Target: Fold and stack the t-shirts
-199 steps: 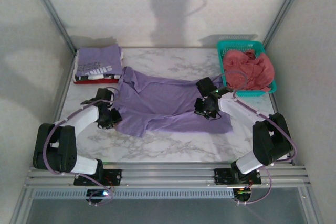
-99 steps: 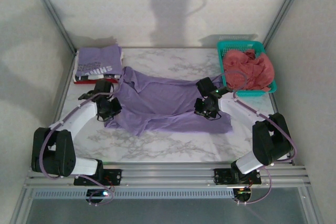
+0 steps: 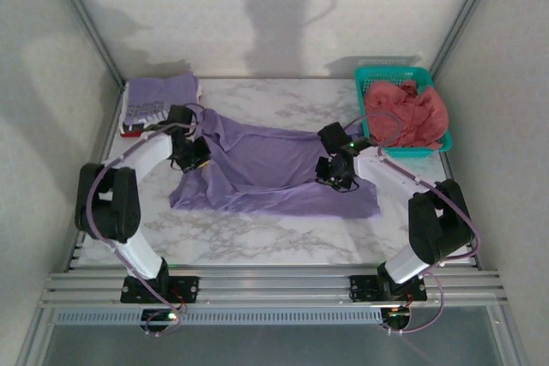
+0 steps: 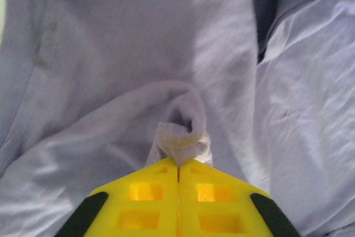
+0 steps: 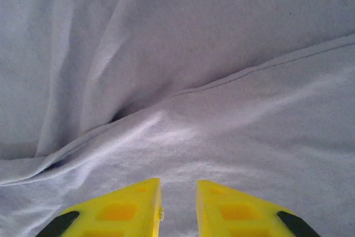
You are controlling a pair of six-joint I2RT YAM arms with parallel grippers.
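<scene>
Our left tool (image 4: 178, 162) is clenched on a pinch of the lavender shirt (image 3: 274, 169), spread left to right on the tabletop (image 3: 257, 237). The cloth runs toward our right tool (image 5: 178, 184), jaws slightly apart.

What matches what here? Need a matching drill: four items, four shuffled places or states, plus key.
1. lavender t-shirt
2. coral-pink t-shirt
3. folded stack
4. left tool

A. in the teal basket
B. far left corner of the table
C. shut on a fold of lavender cloth
D. spread across mid-table

Pairs: 1-D, 2-A, 3-B, 4-C
</scene>
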